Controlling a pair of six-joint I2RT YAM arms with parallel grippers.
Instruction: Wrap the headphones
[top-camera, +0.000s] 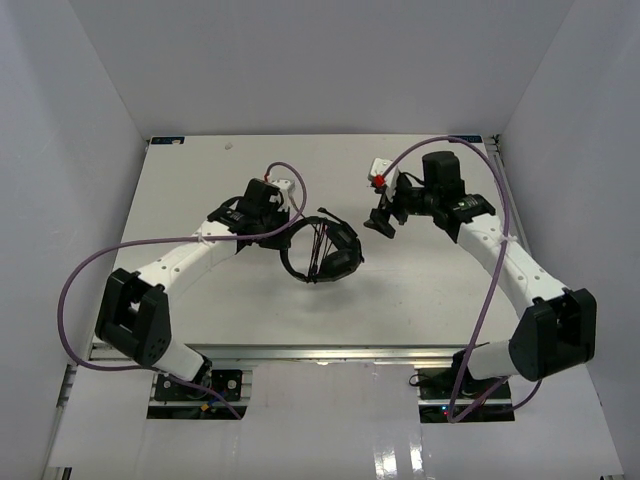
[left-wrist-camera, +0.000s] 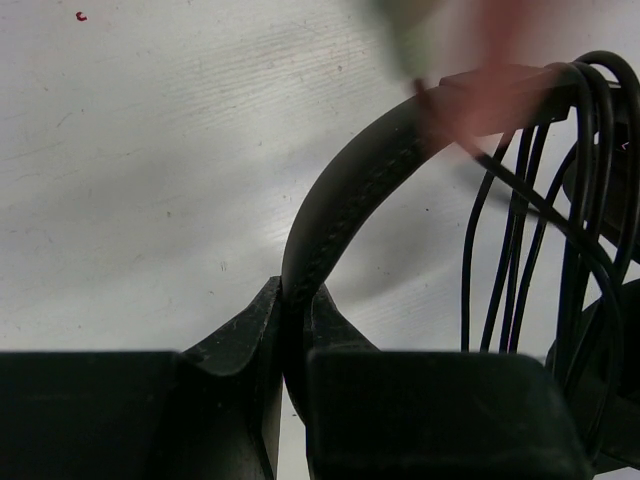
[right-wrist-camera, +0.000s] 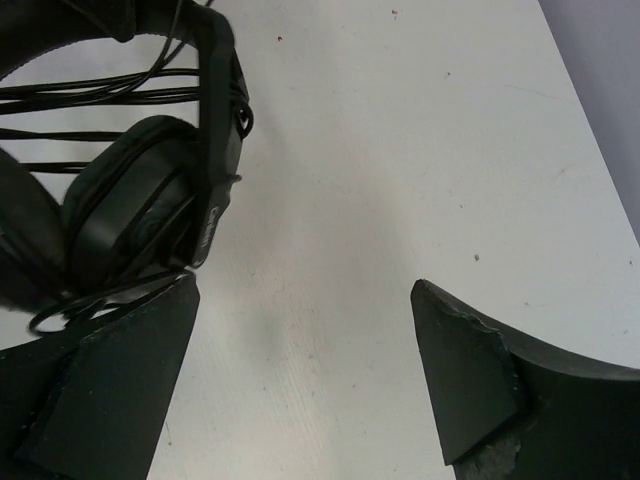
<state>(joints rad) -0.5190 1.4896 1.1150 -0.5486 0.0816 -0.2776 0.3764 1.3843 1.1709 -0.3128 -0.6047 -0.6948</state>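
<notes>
The black headphones (top-camera: 325, 252) hang above the table's middle, with the thin black cable (top-camera: 318, 250) wound in several turns across the headband. My left gripper (top-camera: 283, 222) is shut on the headband (left-wrist-camera: 345, 205), which rises from between its jaws in the left wrist view; the cable turns (left-wrist-camera: 520, 230) hang to the right. My right gripper (top-camera: 384, 222) is open and empty, just right of the headphones and apart from them. In the right wrist view the earcup (right-wrist-camera: 130, 215) and the cable turns (right-wrist-camera: 90, 95) sit at the upper left beyond the left fingertip (right-wrist-camera: 150, 340).
Purple robot cables (top-camera: 80, 275) loop from both arms at the left and right (top-camera: 495, 270). White walls close in the table (top-camera: 400, 290) on three sides. A blurred reddish shape (left-wrist-camera: 500, 80) crosses the top of the left wrist view.
</notes>
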